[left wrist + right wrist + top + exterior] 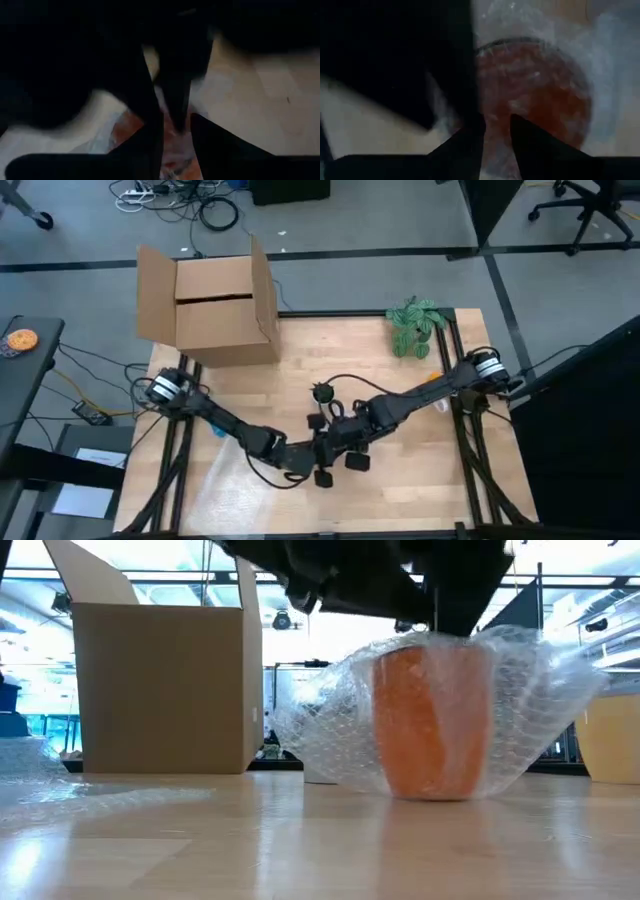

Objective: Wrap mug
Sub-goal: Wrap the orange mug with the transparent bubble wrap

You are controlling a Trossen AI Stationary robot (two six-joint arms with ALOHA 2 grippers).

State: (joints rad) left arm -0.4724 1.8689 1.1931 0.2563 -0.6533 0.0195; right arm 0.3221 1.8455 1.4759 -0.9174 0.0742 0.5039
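The orange mug (432,720) stands upright on the table (400,500) near its centre, draped in bubble wrap (520,700); both grippers meet directly above it. The left gripper (172,135) and the right gripper (495,132) each show a narrow gap; a cardboard box (215,305) sits at eleven o'clock.

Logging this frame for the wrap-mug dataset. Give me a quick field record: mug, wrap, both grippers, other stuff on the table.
mug: orange mug, upright on the wooden table
wrap: bubble wrap draped over and around the mug, loose ends spread to both sides
left gripper: left gripper right above the wrapped mug, close to the right arm's; finger state unclear
right gripper: right gripper over the mug's rim, fingers nearly closed
meeting point: both arms converge mid-table at the front
other: open cardboard box at back left, green plant at back right
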